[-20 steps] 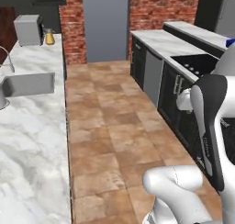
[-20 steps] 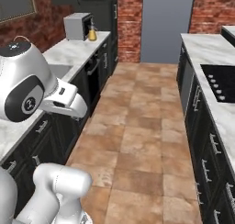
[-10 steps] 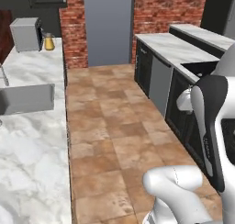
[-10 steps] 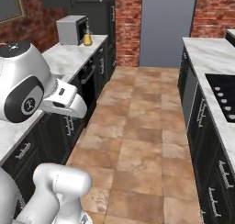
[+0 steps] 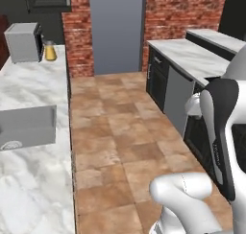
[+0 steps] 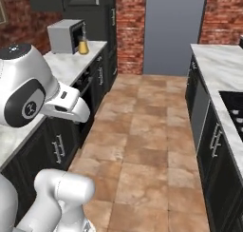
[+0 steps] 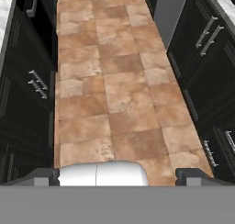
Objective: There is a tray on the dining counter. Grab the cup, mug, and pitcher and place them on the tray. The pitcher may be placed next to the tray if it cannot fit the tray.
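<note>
- gripper (image 7: 117, 178): hand view has the two dark tips at the bottom corners, spread wide with nothing between them, so jaws apart and empty; it looks down at the tile floor (image 7: 114, 94) of the aisle.
- arm folded up close to the base in both base views; no task item near the hand.
- sink (image 5: 26, 127) is set in the marble counter (image 5: 33, 180) on the robot's left, partly cut by the frame edge.
- pitcher (image 5: 50, 51) / (image 6: 83, 45): amber, far end of that left counter, just beside a grey boxy appliance (image 5: 22, 41). It lies ahead and left of the gripper, well apart; judged: more driving up the aisle before any reach.
- pitcher is small and blurry, handle side can't be told.
</note>
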Available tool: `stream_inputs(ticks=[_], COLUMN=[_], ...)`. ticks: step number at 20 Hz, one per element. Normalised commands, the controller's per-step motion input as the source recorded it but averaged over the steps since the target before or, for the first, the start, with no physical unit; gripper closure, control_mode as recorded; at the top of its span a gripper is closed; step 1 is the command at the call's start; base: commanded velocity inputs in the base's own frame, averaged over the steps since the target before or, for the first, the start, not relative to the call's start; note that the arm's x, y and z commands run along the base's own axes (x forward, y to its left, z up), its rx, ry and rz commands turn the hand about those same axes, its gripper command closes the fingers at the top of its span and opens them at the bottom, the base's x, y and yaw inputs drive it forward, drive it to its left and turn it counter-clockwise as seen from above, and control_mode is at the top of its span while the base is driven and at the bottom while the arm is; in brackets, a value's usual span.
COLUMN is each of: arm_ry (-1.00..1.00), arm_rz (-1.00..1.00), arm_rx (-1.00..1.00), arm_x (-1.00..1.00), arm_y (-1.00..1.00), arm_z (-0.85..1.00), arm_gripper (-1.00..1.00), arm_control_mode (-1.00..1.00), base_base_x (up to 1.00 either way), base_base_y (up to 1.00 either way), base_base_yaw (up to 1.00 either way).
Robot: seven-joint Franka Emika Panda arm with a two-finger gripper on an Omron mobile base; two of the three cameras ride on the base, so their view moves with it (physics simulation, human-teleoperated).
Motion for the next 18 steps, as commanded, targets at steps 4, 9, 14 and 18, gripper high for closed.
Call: stream_inputs(ticks=[4, 9, 14, 18], arm_ry=[0.0, 0.0, 0.0, 0.0], arm_rz=[0.0, 0.0, 0.0, 0.0], arm_rx=[0.0, 0.0, 0.0, 0.0], arm_x=[0.0, 0.0, 0.0, 0.0], arm_y=[0.0, 0.0, 0.0, 0.0], arm_z=[0.0, 0.0, 0.0, 0.0], arm_gripper=[-1.0, -1.0, -1.0, -1.0], arm_control_mode=[1.0, 1.0, 1.0, 1.0], base_base_x=[0.94, 0.96, 0.96, 0.91], base_base_y=[0.0, 0.0, 0.0, 0.0], base_base_yaw=[0.0, 0.0, 0.0, 0.0])
